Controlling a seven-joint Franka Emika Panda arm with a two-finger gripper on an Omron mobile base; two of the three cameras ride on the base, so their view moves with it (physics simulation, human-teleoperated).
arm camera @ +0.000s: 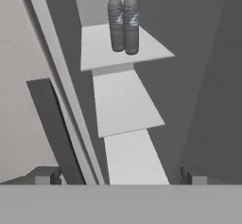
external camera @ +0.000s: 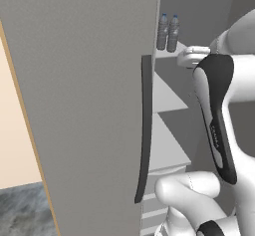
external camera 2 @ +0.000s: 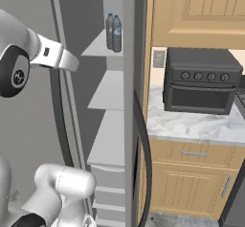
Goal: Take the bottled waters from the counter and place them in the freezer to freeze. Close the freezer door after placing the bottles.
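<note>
The two bottled waters [external camera: 168, 32] [external camera 2: 113, 32] [arm camera: 124, 22] stand upright side by side, touching, on the top shelf [arm camera: 99, 46] of the freezer [external camera 2: 110, 92]. The freezer door [external camera: 84, 105] stands open, its dark bar handle [external camera: 145, 125] [arm camera: 52, 124] facing me. My gripper [arm camera: 120, 176] is open with nothing between its fingertips [arm camera: 47, 176]. It hangs in front of the open freezer, below and short of the bottles, beside the door's edge. The counter [external camera 2: 191, 125] lies to the right of the refrigerator.
A black toaster oven [external camera 2: 201, 80] sits on the counter under wooden wall cabinets [external camera 2: 196, 10]. Lower freezer shelves [arm camera: 125, 102] and drawers [external camera 2: 110, 183] sit below the bottles. My own arm [external camera: 219, 120] rises close to the door's handle side.
</note>
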